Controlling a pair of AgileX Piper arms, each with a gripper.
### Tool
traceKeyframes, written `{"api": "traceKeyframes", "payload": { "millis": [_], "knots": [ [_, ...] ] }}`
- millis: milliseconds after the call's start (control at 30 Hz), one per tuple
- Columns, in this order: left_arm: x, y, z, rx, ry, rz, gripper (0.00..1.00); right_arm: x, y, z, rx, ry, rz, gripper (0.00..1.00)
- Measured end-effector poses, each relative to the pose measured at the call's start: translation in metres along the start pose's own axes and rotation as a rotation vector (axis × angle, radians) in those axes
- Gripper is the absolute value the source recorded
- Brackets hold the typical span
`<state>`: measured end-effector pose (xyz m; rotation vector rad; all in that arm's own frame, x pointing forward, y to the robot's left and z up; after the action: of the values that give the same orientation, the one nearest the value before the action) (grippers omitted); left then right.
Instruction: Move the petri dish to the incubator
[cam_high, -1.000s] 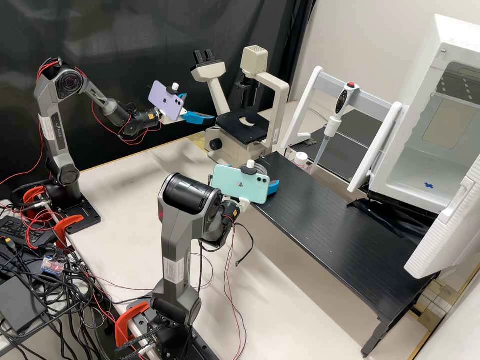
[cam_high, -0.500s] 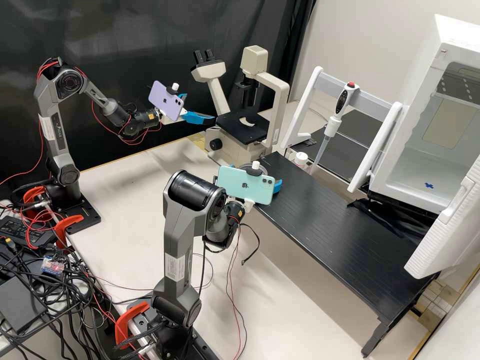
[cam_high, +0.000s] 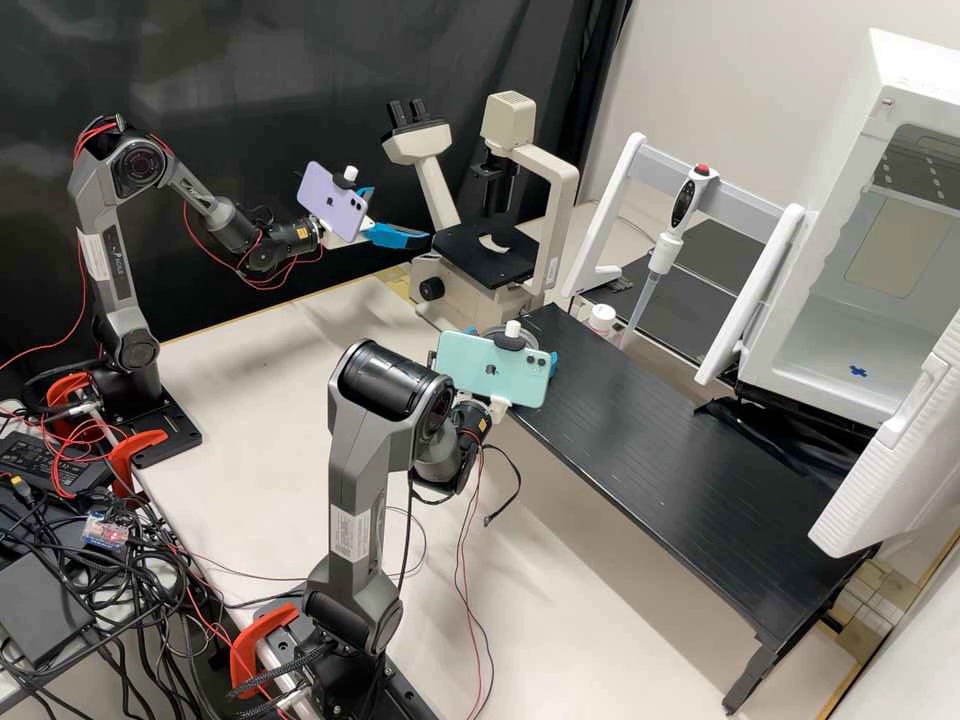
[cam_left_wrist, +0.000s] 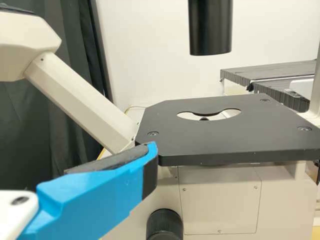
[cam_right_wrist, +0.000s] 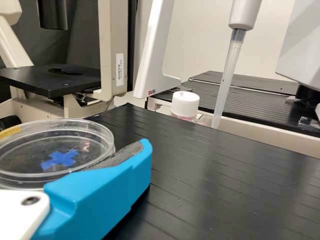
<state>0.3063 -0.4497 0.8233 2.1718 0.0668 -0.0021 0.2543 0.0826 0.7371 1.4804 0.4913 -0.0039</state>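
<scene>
Petri dish: here it is in the right wrist view, the petri dish (cam_right_wrist: 50, 142), lying flat at the microscope (cam_high: 490, 250) end of the black counter (cam_high: 680, 440); whether its base touches that top or hangs just over it, I can't tell.
Right gripper: this is the nearer arm, no contest, with the right gripper (cam_high: 512, 345) right at the dish.
Right fingers: spread to the dish's width, one of the fingers (cam_right_wrist: 107, 187) laid along its rim; this looks like a hold, though how firm I can't say.
Key relation: the dish sits beside that finger's inner pad, inside the grasp rather than ahead of the tips; it is round, so no long axis to line up, only a level face to keep level.
Left gripper: over by the microscope, the left gripper (cam_high: 399, 214) has its fingers wide apart with nothing between them, well apart from the dish.
Incubator: off at the counter's other end, the incubator (cam_high: 905, 90) has its door (cam_high: 900, 440) swung open and a blue cross (cam_high: 858, 370) on its floor, a likely landing mark.
Step in hand: securing the dish, I'd judge, with the carry and the placing to come.
Next move: a straight lift, then along the counter towards that opening.
Watch for: a tilt that slides the dish out, or a brush with the hanging pipette (cam_high: 662, 258) on the way.
</scene>
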Motion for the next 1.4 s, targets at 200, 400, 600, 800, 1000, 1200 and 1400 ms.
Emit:
{"api": "traceKeyframes", "payload": {
  "millis": [200,400,600,800,1000,1200,1400],
  "knots": [
    [0.0,0.0,0.0,0.0,0.0,0.0,1.0,0.001,0.0,-0.002,-0.008,0.013,-0.006,0.0],
    [0.0,0.0,0.0,0.0,0.0,0.0,1.0,0.004,0.001,-0.001,-0.001,0.012,-0.021,0.0],
    [0.0,0.0,0.0,0.0,0.0,0.0,1.0,0.005,0.002,0.0,0.014,0.009,-0.033,0.0],
    [0.0,0.0,0.0,0.0,0.0,0.0,1.0,0.006,0.003,0.0,0.018,0.011,-0.048,0.0],
    [0.0,0.0,0.0,0.0,0.0,0.0,1.0,0.001,0.015,0.004,0.007,0.002,-0.035,0.0],
    [0.0,0.0,0.0,0.0,0.0,0.0,1.0,-0.012,0.044,0.025,0.036,-0.093,0.044,0.0],
    [0.0,0.0,0.0,0.0,0.0,0.0,1.0,-0.033,0.087,0.062,0.104,-0.213,0.199,0.0]
  ]
}}
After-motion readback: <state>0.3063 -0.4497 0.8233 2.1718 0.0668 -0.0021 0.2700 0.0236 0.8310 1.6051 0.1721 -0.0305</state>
